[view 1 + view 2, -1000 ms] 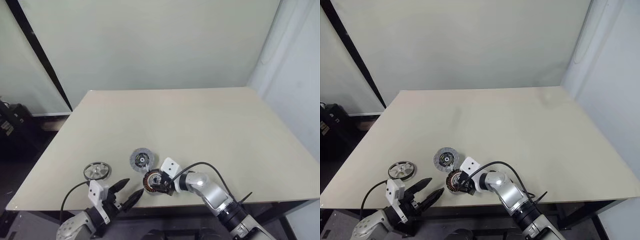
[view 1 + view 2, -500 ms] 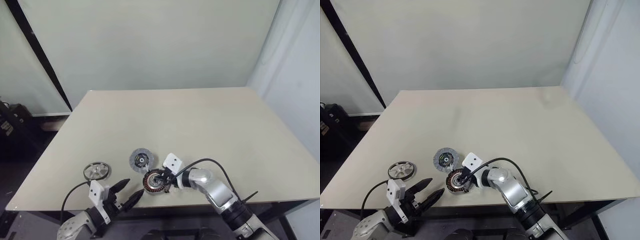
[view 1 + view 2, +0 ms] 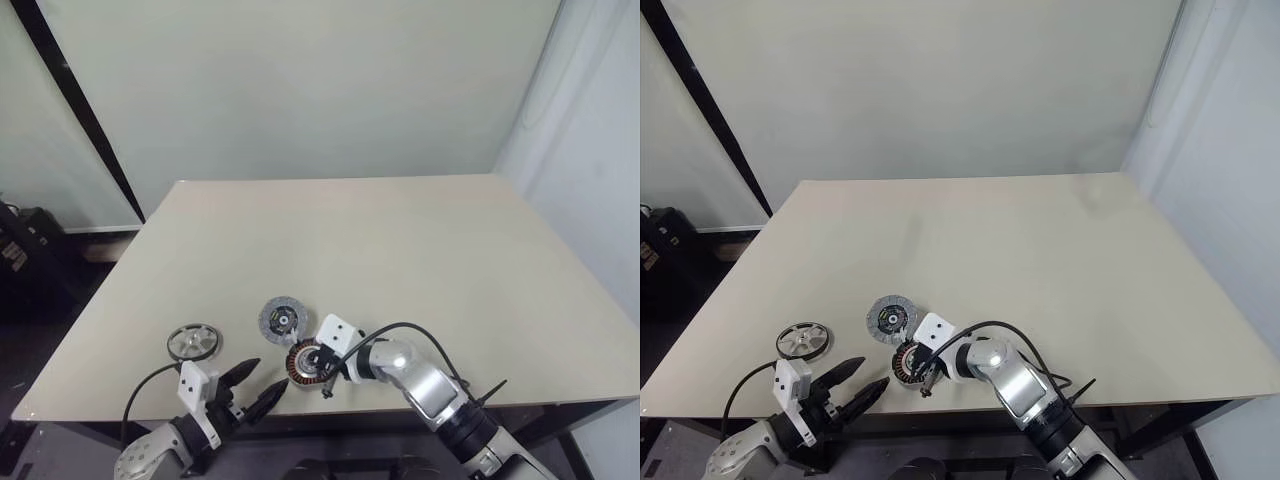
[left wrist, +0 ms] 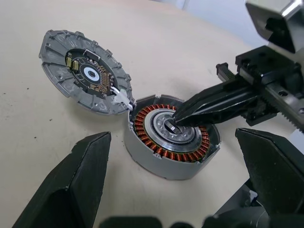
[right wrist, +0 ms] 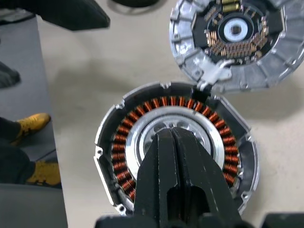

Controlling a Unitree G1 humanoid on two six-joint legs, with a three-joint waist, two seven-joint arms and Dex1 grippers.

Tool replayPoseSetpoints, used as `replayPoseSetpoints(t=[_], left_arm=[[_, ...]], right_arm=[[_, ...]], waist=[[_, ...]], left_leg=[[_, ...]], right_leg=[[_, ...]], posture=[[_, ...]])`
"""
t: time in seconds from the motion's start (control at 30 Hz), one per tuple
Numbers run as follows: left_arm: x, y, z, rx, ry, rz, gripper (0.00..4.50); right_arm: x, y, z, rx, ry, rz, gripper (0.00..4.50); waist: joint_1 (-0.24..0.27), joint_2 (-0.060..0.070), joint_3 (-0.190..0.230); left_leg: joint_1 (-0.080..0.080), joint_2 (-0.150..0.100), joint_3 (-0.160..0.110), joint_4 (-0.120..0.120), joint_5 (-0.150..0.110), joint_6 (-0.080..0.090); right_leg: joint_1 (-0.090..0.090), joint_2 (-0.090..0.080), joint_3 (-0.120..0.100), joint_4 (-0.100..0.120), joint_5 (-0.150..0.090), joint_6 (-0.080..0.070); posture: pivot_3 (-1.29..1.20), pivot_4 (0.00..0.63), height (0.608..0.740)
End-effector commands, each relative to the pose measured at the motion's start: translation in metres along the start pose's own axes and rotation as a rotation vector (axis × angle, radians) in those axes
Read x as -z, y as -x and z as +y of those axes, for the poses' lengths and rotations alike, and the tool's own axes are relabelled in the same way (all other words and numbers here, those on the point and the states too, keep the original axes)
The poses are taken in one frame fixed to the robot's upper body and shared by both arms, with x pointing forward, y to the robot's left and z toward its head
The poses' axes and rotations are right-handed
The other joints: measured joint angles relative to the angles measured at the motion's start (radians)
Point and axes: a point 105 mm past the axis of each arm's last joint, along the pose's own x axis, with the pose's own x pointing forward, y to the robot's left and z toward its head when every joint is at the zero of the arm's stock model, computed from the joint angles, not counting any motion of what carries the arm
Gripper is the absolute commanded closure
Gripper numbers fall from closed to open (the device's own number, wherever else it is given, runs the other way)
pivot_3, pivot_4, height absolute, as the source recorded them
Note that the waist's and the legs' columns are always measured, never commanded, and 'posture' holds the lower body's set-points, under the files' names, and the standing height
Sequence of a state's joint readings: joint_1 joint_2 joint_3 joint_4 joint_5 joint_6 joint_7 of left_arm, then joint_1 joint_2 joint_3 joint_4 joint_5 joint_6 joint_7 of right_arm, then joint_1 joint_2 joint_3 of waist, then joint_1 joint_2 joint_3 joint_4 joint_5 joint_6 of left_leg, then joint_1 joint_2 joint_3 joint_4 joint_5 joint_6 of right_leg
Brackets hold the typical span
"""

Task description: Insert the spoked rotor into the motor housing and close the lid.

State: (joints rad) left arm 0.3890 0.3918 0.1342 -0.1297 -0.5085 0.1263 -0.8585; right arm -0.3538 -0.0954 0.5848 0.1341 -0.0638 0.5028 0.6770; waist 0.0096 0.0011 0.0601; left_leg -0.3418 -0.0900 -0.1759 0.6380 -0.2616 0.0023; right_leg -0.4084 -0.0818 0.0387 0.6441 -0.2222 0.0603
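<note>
Our right gripper (image 4: 176, 124), jaws together, touches the motor housing (image 4: 172, 140) hub; the spoked rotor (image 3: 194, 341) lies left, nearer our left gripper (image 3: 254, 385), jaws apart.

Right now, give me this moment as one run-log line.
right gripper: shut, tips on motor housing hub | left gripper: open, empty | spoked rotor: on table | lid: open

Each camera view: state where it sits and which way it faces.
Eye views: on the head, looking down over the table; both arms show.
Left wrist view: along the open left gripper, facing the housing, lid and shut right gripper.
Right wrist view: down its shut fingers on the housing hub.
Shared: housing and lid appear in all.
</note>
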Motion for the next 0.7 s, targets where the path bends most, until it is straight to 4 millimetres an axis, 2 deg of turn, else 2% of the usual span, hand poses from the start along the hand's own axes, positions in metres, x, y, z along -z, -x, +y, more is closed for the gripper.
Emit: replayPoseSetpoints(t=[0.03,0.7], left_arm=[[-0.007,-0.0013,-0.0033,0.014,-0.03,-0.021,0.0],[-0.0055,-0.0015,-0.0042,0.012,-0.023,-0.023,0.0]], right_arm=[[-0.0156,-0.0013,-0.0031,0.008,0.054,-0.038,4.48],[-0.0197,-0.0081,0.0023,-0.006,0.05,-0.052,4.48]], waist=[[0.0,0.0,0.0],[0.0,0.0,0.0]], left_leg=[[0.0,0.0,0.0,0.0,0.0,0.0],[0.0,0.0,0.0,0.0,0.0,0.0]], right_leg=[[0.0,0.0,0.0,0.0,0.0,0.0],[0.0,0.0,0.0,0.0,0.0,0.0]], posture=[[0.0,0.0,0.74],[0.0,0.0,0.74]])
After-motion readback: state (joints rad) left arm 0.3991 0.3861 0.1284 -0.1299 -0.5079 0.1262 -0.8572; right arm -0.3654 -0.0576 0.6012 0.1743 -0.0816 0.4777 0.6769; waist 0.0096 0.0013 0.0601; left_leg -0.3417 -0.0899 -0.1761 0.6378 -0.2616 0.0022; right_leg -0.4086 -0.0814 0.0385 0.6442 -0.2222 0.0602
